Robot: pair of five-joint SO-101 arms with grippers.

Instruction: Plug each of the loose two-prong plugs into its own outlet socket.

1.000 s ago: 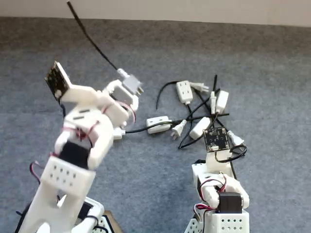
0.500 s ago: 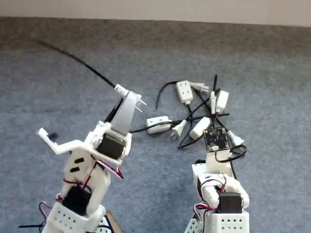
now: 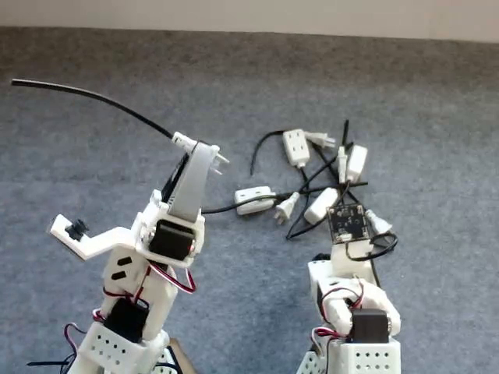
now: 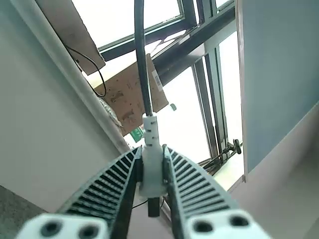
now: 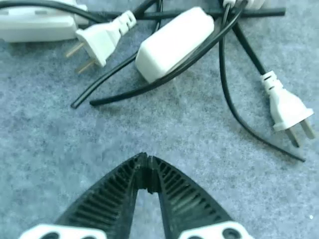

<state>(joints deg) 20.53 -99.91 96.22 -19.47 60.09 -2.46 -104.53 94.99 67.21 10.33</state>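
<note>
– Left claw (image 4: 151, 149), what has it got?
– It is clamped on a white two-prong plug (image 4: 152, 169), one ribbed finger pressed to each side of the body. The arm is raised well off the grey surface (image 3: 437, 117), and the plug's black cable (image 4: 142, 55) runs straight away from the claw. From the high view that cable arcs out toward the left side.
– And the right claw (image 5: 148, 162)?
– Pinched shut, the two fingers meeting with nothing between them. It hangs low over the surface, just on the near side of the tangle of cords.
– Where are the other pieces?
– All lying on the surface in front of the right arm. Nearest the claw is a white socket block (image 5: 172, 45) with black cords crossing over it. Just beside it lies a loose plug (image 5: 102, 37), prongs bare and not in any socket. A second loose plug (image 5: 286, 107) lies apart on the block's other side, prongs bare too. Another socket block (image 5: 30, 25) sits beyond the first plug, at the edge of the wrist view.
– Anything further back?
– A far socket block (image 3: 295, 146) at the back of the tangle, with a third plug (image 3: 320, 139) touching one end; I cannot tell whether it is seated
</note>
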